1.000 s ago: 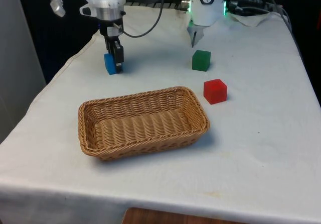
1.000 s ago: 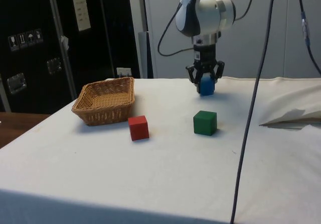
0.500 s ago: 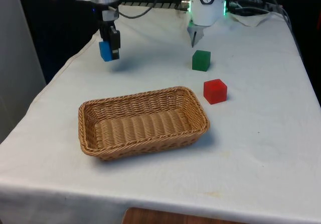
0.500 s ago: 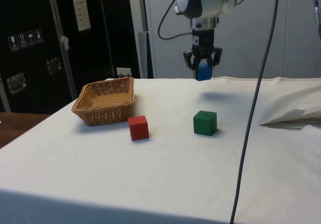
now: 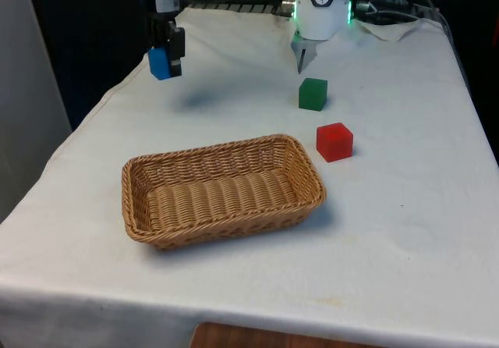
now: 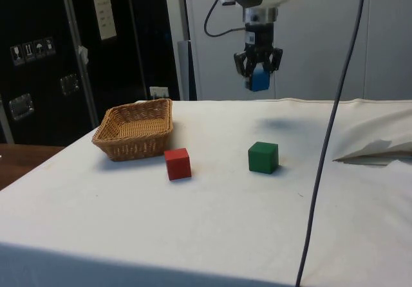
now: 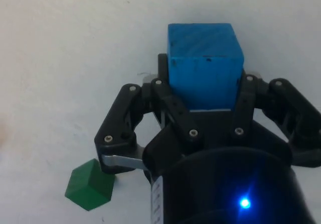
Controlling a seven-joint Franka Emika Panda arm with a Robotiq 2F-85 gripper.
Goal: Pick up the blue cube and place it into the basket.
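Observation:
My gripper (image 5: 166,61) hangs well above the table at the far end, towards the front view's left, shut on the blue cube (image 5: 160,63). In the side view the gripper (image 6: 258,81) holds the blue cube (image 6: 259,80) high over the cloth, beyond the green cube. The wrist view has the blue cube (image 7: 204,66) clamped between the two black fingers (image 7: 169,101). The wicker basket (image 5: 139,178) sits on the table nearer the front, with nothing in it; in the side view the basket (image 6: 133,145) lies far from the gripper.
A green cube (image 5: 313,94) and a red cube (image 5: 334,142) stand on the cloth at the front view's right of the basket. In the side view the red cube (image 6: 177,163) is beside the basket and the green cube (image 6: 263,157) under the gripper's near side.
The gripper has lifted the blue cube off the table and risen steadily, drifting slightly towards the front view's left. Basket, green and red cubes have not moved.

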